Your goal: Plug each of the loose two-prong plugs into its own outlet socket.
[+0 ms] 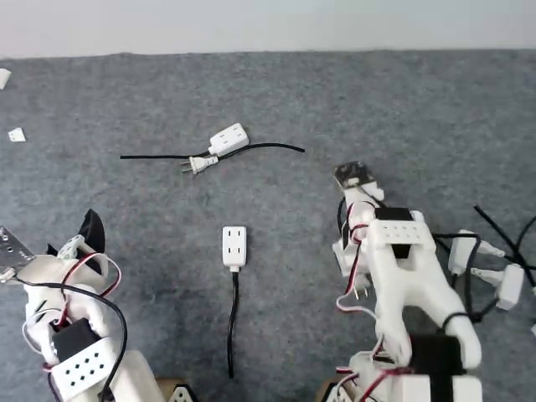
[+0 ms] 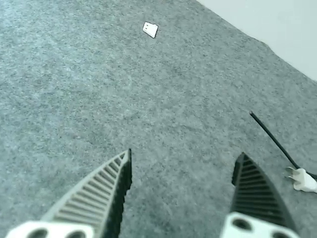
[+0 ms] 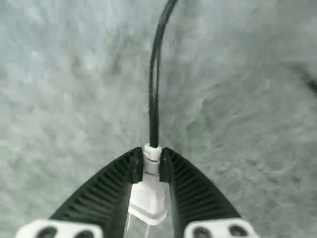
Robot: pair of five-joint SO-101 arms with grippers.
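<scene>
A white outlet socket [image 1: 234, 247] lies mid-table, its black cord running toward the front edge. A second white socket [image 1: 229, 138] lies farther back, and beside it is a loose white two-prong plug [image 1: 199, 164] on a black cord. That plug [image 2: 300, 179] also lies off to the side in the left wrist view. My left gripper [image 2: 181, 173] hangs open over bare carpet at the front left [image 1: 80, 238]. My right gripper [image 3: 150, 156] is shut on another white two-prong plug [image 3: 148, 196], whose black cord [image 3: 154, 89] stretches away over the carpet. The right arm [image 1: 395, 251] stands right of the middle socket.
More white plugs and sockets [image 1: 486, 268] with black cords lie at the right edge. Small white scraps [image 1: 17, 134] sit at the far left; one of them [image 2: 150, 29] lies ahead of the left gripper. Grey carpet [image 1: 335, 92] covers the table.
</scene>
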